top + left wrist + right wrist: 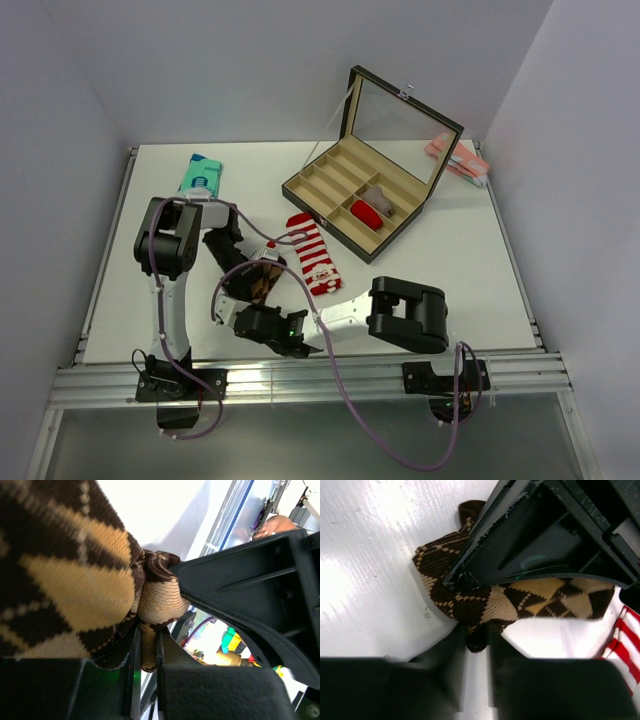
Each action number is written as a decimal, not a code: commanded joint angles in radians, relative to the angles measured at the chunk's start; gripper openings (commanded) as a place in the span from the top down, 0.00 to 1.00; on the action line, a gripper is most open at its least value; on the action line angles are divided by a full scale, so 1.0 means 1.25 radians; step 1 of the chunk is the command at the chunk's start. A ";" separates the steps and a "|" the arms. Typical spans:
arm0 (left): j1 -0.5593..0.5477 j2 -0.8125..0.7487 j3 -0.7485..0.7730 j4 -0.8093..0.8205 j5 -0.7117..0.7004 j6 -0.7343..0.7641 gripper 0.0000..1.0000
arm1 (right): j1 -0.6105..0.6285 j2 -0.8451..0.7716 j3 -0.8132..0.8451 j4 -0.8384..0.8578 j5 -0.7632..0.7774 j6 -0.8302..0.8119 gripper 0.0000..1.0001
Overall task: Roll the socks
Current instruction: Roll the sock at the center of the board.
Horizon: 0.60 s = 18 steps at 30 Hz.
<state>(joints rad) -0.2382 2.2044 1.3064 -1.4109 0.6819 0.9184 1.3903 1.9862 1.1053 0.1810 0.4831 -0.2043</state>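
Argyle sock (265,282) bunched on table (450,270), 7 o'clock of striped sock (316,256). Left gripper (146,662) clamped on thin knit fold. Right gripper (476,652) nipping dark sock edge from opposite side.

Risks:
- small bite slips, springy knit unrolls
- fingers crowded, may collide
- striped sock just beside, may get dragged

Soft ribbed knit, tan diamonds on brown, lumpy wad. Glossy white tabletop.

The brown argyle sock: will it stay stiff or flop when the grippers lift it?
Probably floppy: the brown argyle sock bunches and folds where the right gripper pinches it. Likely grippy rather than slippery: its knit looks coarse, and the left gripper holds just a thin fold.
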 commanded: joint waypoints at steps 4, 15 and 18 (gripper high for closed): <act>-0.033 -0.020 -0.029 0.219 -0.078 -0.020 0.94 | -0.002 0.016 0.001 0.021 -0.027 0.042 0.94; 0.019 -0.197 0.023 0.306 0.081 -0.142 0.73 | -0.027 -0.092 -0.034 -0.140 -0.140 0.155 0.98; 0.043 -0.257 -0.006 0.355 0.111 -0.180 0.74 | -0.049 -0.116 -0.056 -0.140 -0.200 0.161 0.98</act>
<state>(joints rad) -0.2283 1.9888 1.2800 -1.1702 0.7567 0.7441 1.3277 1.9045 1.0760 0.0868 0.3958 -0.0647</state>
